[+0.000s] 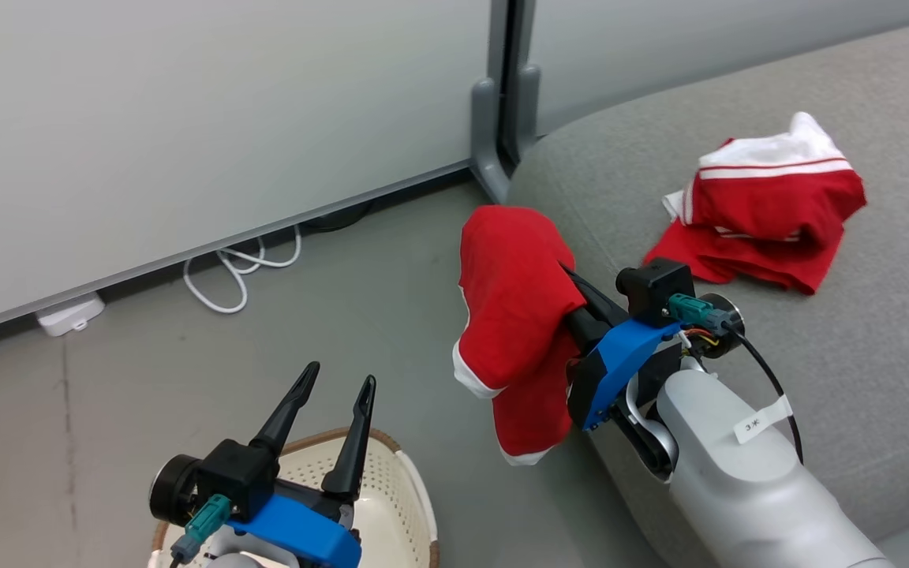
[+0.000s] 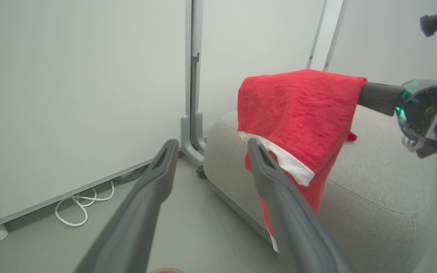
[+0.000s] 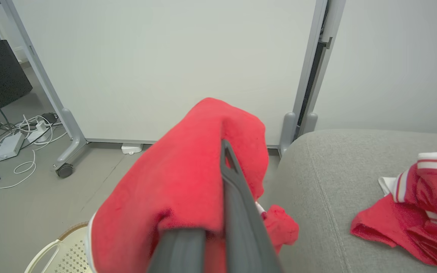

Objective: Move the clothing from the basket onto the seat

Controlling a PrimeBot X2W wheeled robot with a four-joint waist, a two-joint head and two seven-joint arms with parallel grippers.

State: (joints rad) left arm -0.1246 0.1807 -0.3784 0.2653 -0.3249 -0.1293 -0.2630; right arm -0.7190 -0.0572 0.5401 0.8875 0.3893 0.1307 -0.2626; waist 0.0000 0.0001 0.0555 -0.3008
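Right hand (image 3: 224,151) was clamped on a red garment (image 1: 514,300) draped over its fingers (image 3: 241,212), seemingly just short of the seat (image 1: 857,355), so it looked best carried further in before letting go; left hand (image 1: 340,375) stood spread, empty, over the basket (image 1: 415,489).

The floor (image 1: 360,315) between basket (image 1: 403,489) and seat (image 1: 880,331) is open. A white cable (image 1: 237,268) and grey panel foot (image 1: 490,150) hug the wall (image 1: 186,118); a red garment (image 1: 770,213) covers part of the seat.
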